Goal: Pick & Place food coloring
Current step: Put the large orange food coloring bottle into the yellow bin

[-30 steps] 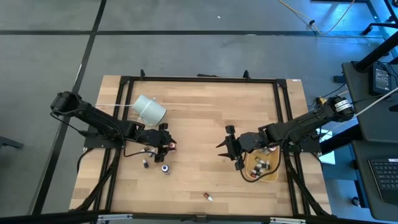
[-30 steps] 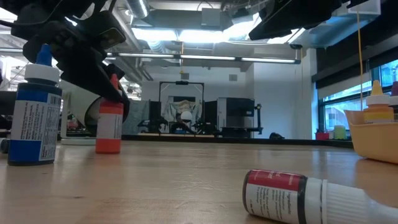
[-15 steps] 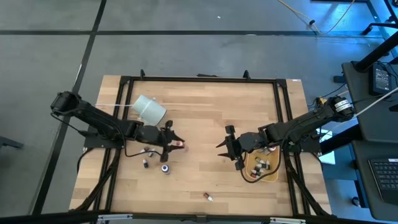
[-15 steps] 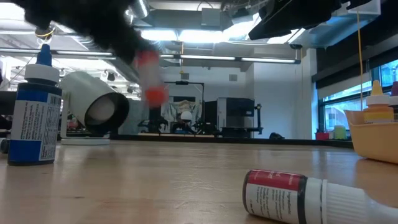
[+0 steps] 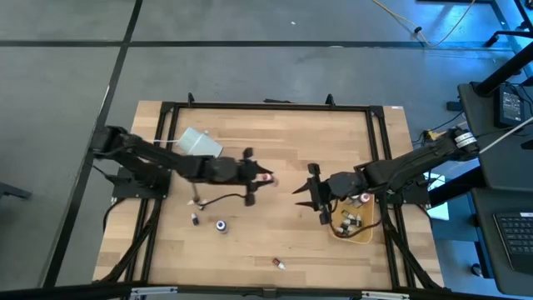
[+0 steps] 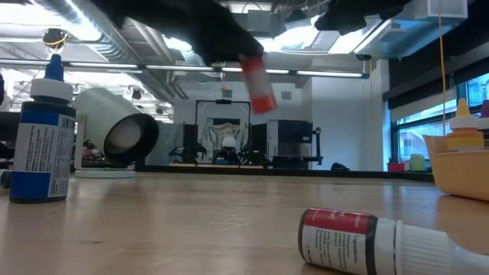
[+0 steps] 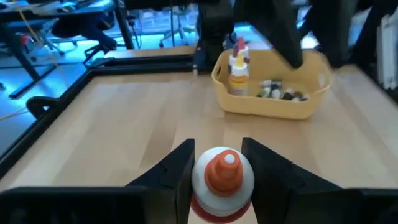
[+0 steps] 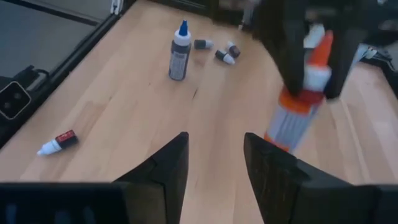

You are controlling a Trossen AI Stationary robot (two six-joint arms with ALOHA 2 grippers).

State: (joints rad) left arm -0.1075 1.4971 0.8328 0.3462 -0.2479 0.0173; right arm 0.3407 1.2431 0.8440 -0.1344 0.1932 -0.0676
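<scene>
1. L gripper [image 5: 265,177] is out over mid-table, jaws closed on 1 orange-red bottle [image 6: 258,82]. The bottle is held off the wood and tilted in the low view; L wrist view shows its pale collar and orange tip [image 7: 222,177] between the 2 fingers.
2. R gripper [image 5: 310,193] hangs just beside the tan tray [image 5: 364,236] at table's R side, facing the L one. Jaws part-open, nothing between them.
3. Loose bottles on the wood, counted: 1 blue bottle [image 6: 42,137] upright w/ blue tip and white cap; 1 red-label bottle [image 6: 367,239] lying on its side near the front edge; 3 small dark ones [image 8: 214,51] lying close together near the blue one, seen in R wrist view.
4. Tray holds 1 upright yellow bottle [image 7: 237,73] and 1 upright red/purple-tipped one, plus several small ones lying flat; exact no. can't tell.
5. 1 white cup [image 5: 200,144] lies on its side at back-L of table, partly under the L arm.
</scene>
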